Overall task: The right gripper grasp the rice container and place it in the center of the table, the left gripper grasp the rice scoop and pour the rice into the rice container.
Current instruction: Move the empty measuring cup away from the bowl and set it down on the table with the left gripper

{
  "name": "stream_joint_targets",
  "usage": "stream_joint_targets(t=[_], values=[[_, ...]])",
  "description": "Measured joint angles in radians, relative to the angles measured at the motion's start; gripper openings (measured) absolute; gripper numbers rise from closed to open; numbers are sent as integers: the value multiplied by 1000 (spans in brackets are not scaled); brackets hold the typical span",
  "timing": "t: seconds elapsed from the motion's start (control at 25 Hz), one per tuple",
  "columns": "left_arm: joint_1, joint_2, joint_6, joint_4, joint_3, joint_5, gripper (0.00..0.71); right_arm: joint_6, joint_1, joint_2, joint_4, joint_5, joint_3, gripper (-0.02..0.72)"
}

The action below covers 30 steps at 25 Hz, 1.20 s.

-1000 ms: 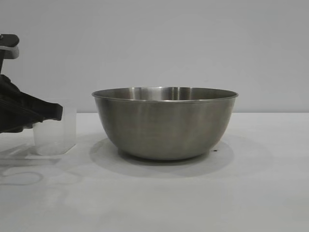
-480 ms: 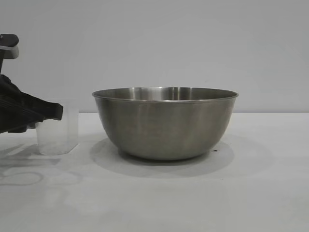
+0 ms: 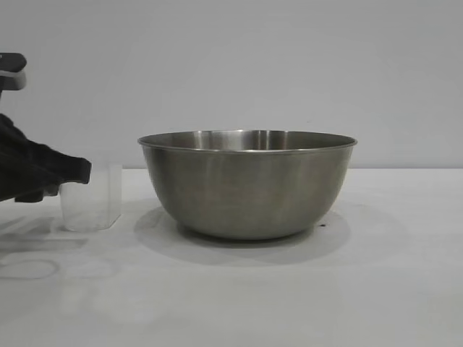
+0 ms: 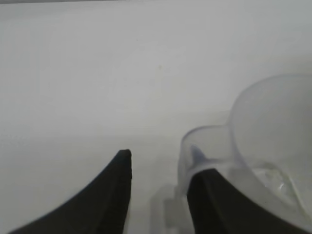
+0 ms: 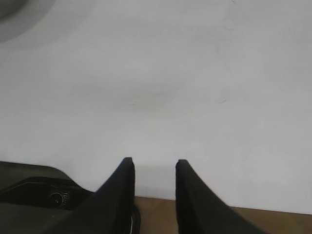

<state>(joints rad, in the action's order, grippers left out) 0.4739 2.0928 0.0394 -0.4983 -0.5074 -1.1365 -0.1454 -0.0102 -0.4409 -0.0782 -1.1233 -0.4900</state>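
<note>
The rice container [image 3: 247, 183] is standing mid-table [image 3: 304, 289], its inside hidden by its wall. The rice scoop [image 3: 92, 196] is sitting upright beside it, partly covered by the left end effector [image 4: 163, 168], whose fingers are standing apart. The right end effector [image 5: 154, 165], fingers parted and holding nothing, is hanging over bare table.

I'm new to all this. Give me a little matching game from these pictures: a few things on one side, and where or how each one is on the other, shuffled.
Things:
1. rice container
2. rice scoop
3. left gripper
4. right gripper

Places or states:
A. over bare table, nothing between its jaws
B. steel, in the middle of the table
C. clear plastic, standing upright at the left
D. jaws apart, one finger against the scoop

Pairs: 1-B, 2-C, 3-D, 4-A
</note>
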Motion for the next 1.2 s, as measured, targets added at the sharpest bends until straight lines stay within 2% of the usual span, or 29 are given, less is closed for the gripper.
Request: stream_joint_targets(t=[0.68, 1.0, 1.2], values=[[0, -105, 0, 20, 141, -8, 226, 0, 0, 0, 0, 0, 0, 208], [0, -120, 0, 20, 154, -8, 226, 0, 0, 0, 0, 0, 0, 208], [0, -120, 0, 72, 154, -8, 226, 0, 0, 0, 0, 0, 0, 208]])
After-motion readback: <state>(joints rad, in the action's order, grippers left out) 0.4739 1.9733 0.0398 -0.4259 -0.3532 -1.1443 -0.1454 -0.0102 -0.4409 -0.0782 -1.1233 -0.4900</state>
